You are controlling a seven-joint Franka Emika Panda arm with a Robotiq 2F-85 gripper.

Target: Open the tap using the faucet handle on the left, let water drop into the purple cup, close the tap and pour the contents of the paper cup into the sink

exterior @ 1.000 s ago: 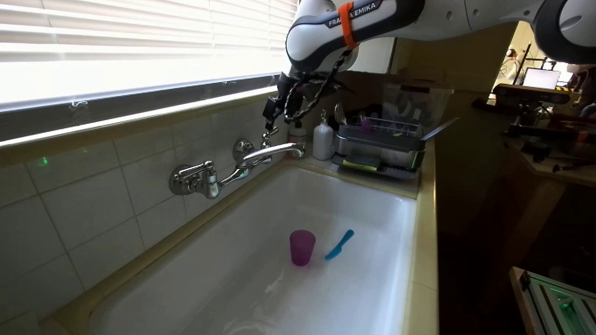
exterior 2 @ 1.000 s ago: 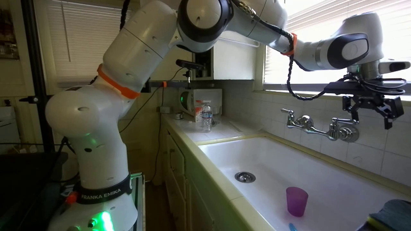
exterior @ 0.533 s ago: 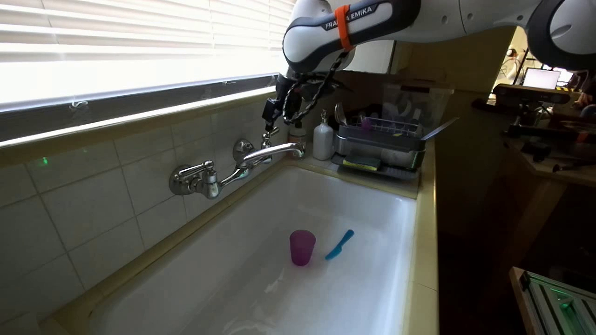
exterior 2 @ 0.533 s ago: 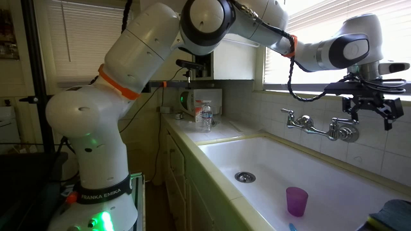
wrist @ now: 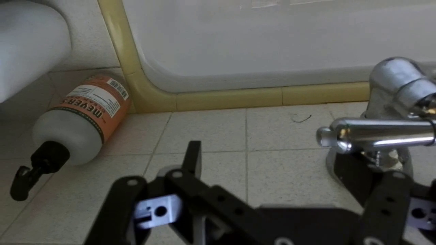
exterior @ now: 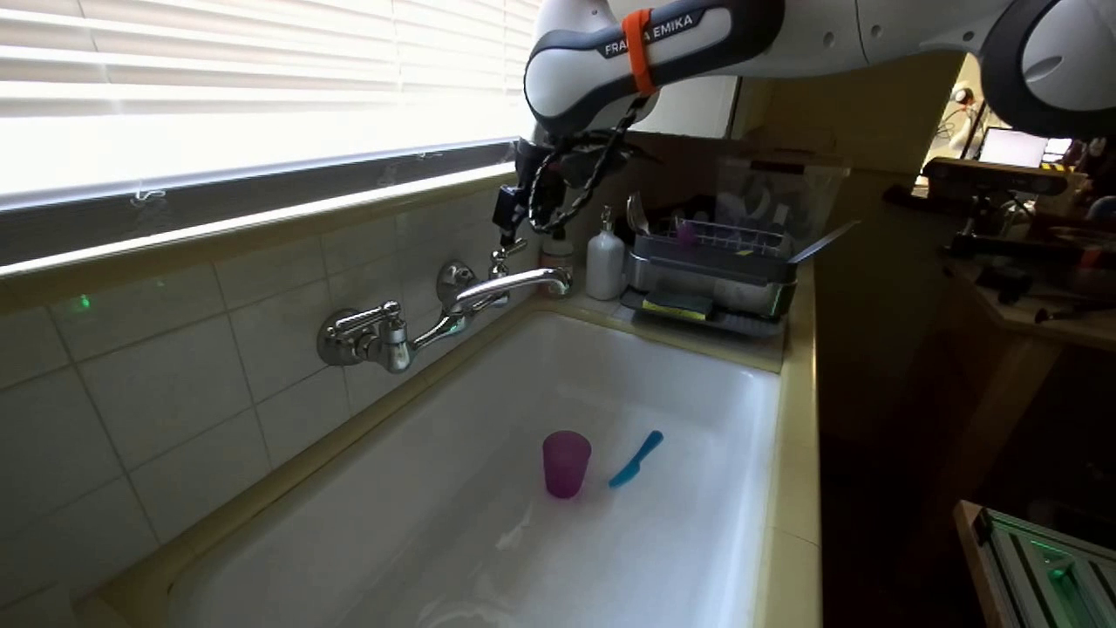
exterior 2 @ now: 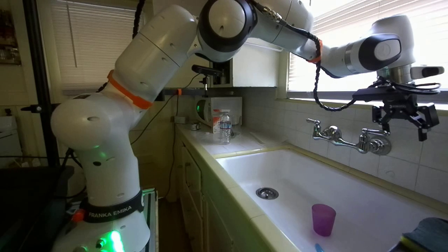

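The chrome tap [exterior: 453, 318] juts from the tiled wall in both exterior views. My gripper [exterior 2: 404, 132] is by the tap handle [exterior 2: 374, 132] nearer the soap bottles, its jaws wide apart with nothing gripped. In the wrist view, that handle [wrist: 385, 134] reaches in from the right and overlaps the right finger; whether they touch I cannot tell. Upright on the floor of the white sink [exterior: 697, 349] stands the purple cup [exterior: 567, 464], well away from the gripper. No water falls from the spout [exterior: 523, 281].
A slim blue knife [exterior: 636, 460] lies beside the cup, and a drain [exterior 2: 267, 193] is at the sink's end. An orange-labelled soap bottle [wrist: 102, 98], a white pump bottle [exterior: 605, 262] and a dish rack [exterior: 711, 270] crowd the corner. Window blinds [exterior: 261, 87] hang close behind the wrist.
The arm has shifted a little, its wrist moving slightly left in an exterior view, while the gripper stays at the handle with its jaws wide. Cup and knife have not moved.
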